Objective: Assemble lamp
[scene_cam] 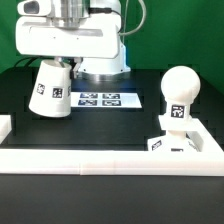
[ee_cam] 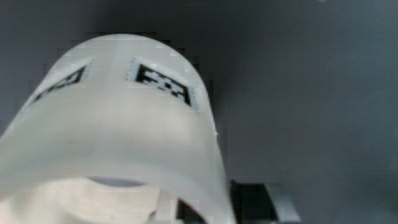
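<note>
The white cone-shaped shade (scene_cam: 50,92) hangs tilted at the exterior view's left, with its lower edge at or just above the black table. My gripper (scene_cam: 62,62) is shut on its narrow top rim. In the wrist view the shade (ee_cam: 125,120) fills much of the picture's left half and shows two tags. One dark finger (ee_cam: 267,203) lies against its wall at my gripper (ee_cam: 222,206). The ball-shaped bulb (scene_cam: 180,93) stands upright in the blocky base (scene_cam: 168,143) at the exterior view's right, well apart from the shade.
The marker board (scene_cam: 105,100) lies flat on the table between the shade and the bulb. A low white wall (scene_cam: 100,160) runs along the front, with short side pieces at both ends. The robot's white body (scene_cam: 90,40) stands behind.
</note>
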Controlling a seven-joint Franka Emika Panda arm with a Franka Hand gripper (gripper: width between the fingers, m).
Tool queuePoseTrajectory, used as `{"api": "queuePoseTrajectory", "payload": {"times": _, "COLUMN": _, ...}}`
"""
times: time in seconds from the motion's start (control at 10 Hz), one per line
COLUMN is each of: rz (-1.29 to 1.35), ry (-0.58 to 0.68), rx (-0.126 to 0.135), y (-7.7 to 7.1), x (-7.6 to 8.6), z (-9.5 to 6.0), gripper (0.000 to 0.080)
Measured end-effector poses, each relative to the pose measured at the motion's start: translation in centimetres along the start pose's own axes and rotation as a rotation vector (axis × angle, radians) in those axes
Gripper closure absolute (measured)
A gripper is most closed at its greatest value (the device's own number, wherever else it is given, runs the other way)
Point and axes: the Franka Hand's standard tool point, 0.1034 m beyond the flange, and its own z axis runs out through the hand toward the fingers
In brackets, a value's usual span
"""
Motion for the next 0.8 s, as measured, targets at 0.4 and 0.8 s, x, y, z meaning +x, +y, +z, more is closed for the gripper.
{"api": "queuePoseTrajectory", "payload": {"times": 0.4, "rz": 0.061, "ry": 0.006, "rx": 0.025, "y": -5.3, "x": 3.1, "z": -3.0, "gripper": 0.0755}}
{"api": "queuePoseTrajectory", "payload": {"times": 0.8, "rz": 0.053, "ry": 0.005, "rx": 0.019, "y": -6.1, "x": 3.8, "z": -2.9, "gripper": 0.0755}}
